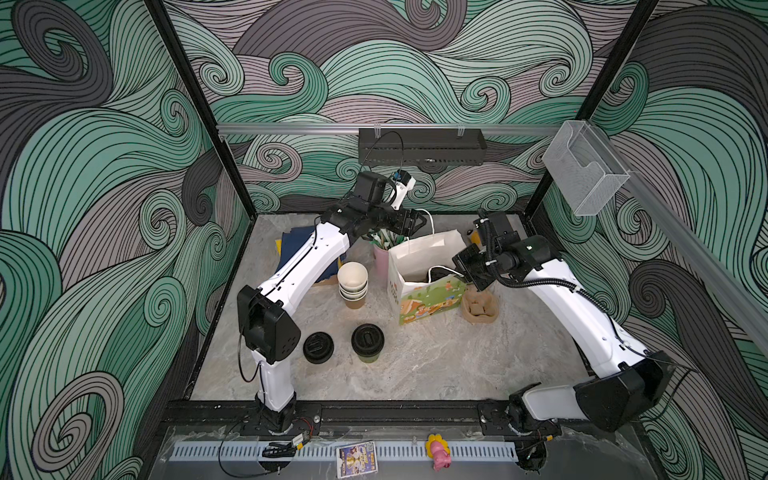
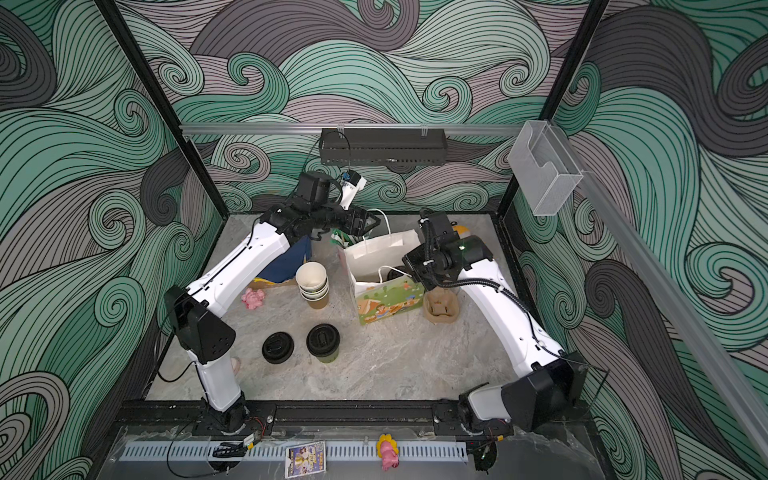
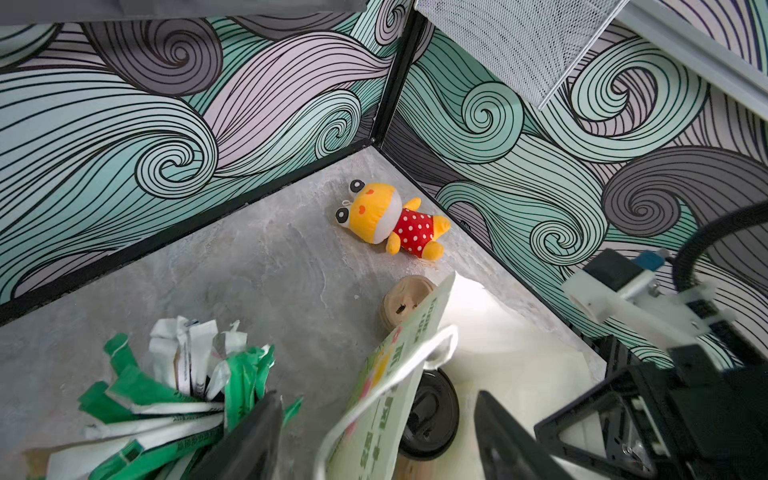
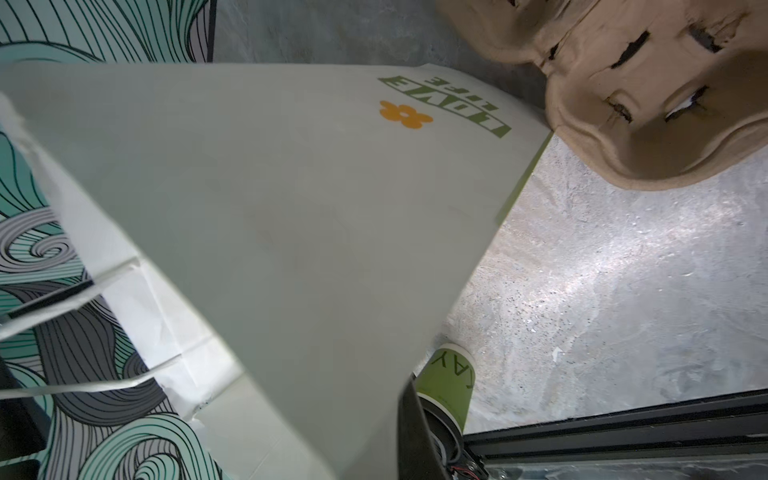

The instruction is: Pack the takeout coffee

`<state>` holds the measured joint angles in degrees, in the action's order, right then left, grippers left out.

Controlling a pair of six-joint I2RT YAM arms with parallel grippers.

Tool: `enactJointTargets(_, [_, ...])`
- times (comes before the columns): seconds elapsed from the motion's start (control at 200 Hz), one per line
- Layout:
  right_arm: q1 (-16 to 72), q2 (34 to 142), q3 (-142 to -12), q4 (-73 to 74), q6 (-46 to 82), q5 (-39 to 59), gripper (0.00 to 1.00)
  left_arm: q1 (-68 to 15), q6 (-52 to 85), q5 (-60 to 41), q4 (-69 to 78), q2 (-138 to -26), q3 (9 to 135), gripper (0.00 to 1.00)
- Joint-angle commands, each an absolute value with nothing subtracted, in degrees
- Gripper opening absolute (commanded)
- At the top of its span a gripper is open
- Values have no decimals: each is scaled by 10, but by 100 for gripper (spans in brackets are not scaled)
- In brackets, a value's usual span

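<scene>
1. The worktop (image 1: pixel 436 365) is grey like stone. Walls (image 1: pixel 374 62) with green and grey waves close it in at the back and on both sides.
2. A paper bag (image 1: pixel 424 291) stands open near the back wall.
3. In front of the bag there is a wide bare patch, up to the black rail (image 1: pixel 374 411).
4. Left of the bag it is crowded. A pink straw cup (image 1: pixel 381 257) is just beside it, and a stack of open cups (image 1: pixel 353 286) is near.
5. A brown tray (image 1: pixel 480 309) sits just beside the bag's right side. A yellow toy (image 3: pixel 390 220) lies behind the bag, in the corner.
6. One green cup (image 1: pixel 367 343) with a black lid stands upright in front of the bag, well apart from it. A loose lid (image 1: pixel 318 347) lies beside it, farther from the bag.
7. Inside the bag a black cup lid (image 3: pixel 436 415) shows; the cup under it is hidden.
8. The left pincer (image 1: pixel 415 223) hangs over the bag's back rim, spread wide, holding nothing.
9. The right pincer (image 1: pixel 473 272) is at the bag's right rim, pinched tight on the paper wall.
</scene>
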<state>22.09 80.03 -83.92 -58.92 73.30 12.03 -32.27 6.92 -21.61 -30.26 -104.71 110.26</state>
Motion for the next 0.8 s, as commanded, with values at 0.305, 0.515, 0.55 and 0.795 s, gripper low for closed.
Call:
enactJointTargets(0.305, [148, 937, -1025, -773, 334, 307, 0, -322, 174, -206, -290, -915, 974, 78])
enactJointTargets(0.515, [130, 1008, -1106, -847, 174, 325, 0, -328, 204, -200, -322, -871, 928, 79])
enactJointTargets(0.55, [125, 1016, -1114, -853, 158, 328, 0, -329, 208, -198, -328, -866, 926, 79])
enactJointTargets(0.795, [89, 1075, -1183, -900, 91, 320, 0, -334, 229, -223, -346, -855, 920, 80])
